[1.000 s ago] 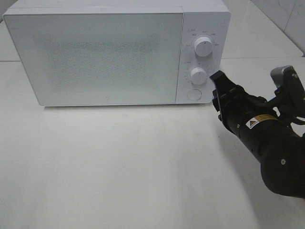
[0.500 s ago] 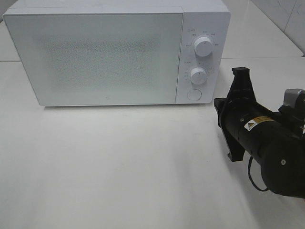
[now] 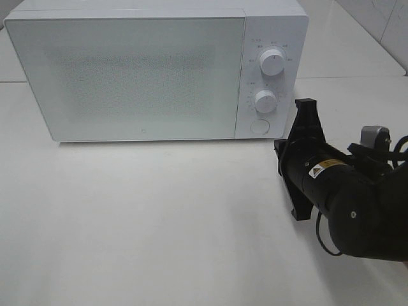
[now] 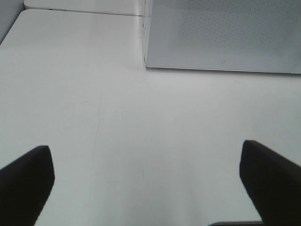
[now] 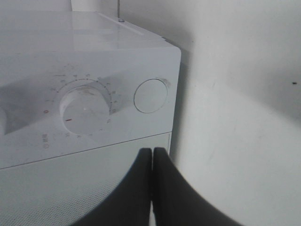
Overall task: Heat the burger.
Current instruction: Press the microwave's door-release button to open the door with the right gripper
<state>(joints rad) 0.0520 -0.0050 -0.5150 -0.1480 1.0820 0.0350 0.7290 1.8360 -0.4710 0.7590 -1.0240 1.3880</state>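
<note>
The burger is out of view. The white microwave (image 3: 140,76) stands at the back of the table with its door closed. My right gripper (image 5: 152,155) is shut with nothing between its fingers. Its tips point at the control panel, below the lower knob (image 5: 84,108) and the round button (image 5: 150,95). In the exterior view the right arm (image 3: 331,191) sits just off the microwave's front right corner. My left gripper (image 4: 148,188) hangs open over bare table in front of the microwave's left end (image 4: 221,33); that arm does not show in the exterior view.
The panel carries an upper knob (image 3: 273,64), a lower knob (image 3: 265,101) and a round button (image 3: 259,126). The white table (image 3: 159,217) spreads in front of the microwave. A tiled wall (image 3: 382,25) rises at the back right.
My right gripper has shut, rolled over and drawn back from the lower knob, then shifted down and left toward the microwave's front right corner. The left gripper has stayed open.
</note>
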